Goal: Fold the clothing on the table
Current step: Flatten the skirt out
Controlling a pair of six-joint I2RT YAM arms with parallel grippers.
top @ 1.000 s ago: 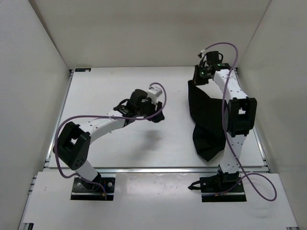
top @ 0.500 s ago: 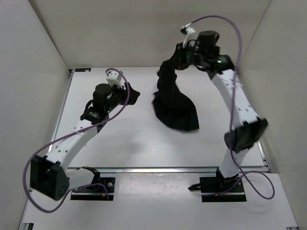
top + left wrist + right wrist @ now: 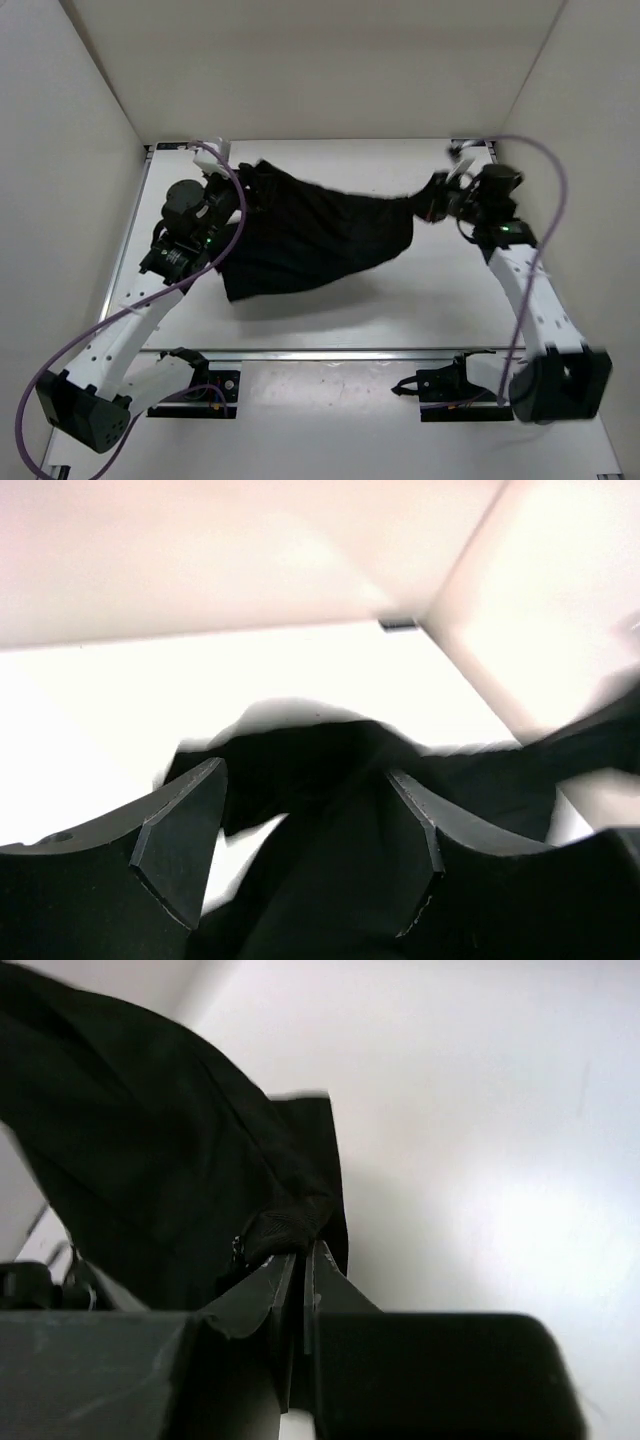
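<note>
Evidently the right gripper (image 3: 300, 1256) is pinching one end of the clothing (image 3: 320, 235), its fingers clamped on the fabric, while the left gripper (image 3: 300, 820) is straddling the other end with its fingers apart. The garment is stretching between them across the table (image 3: 440, 300). Done well, the left would be closing on the hem edge alone before both arms lower evenly. No readable writing is showing.
</note>
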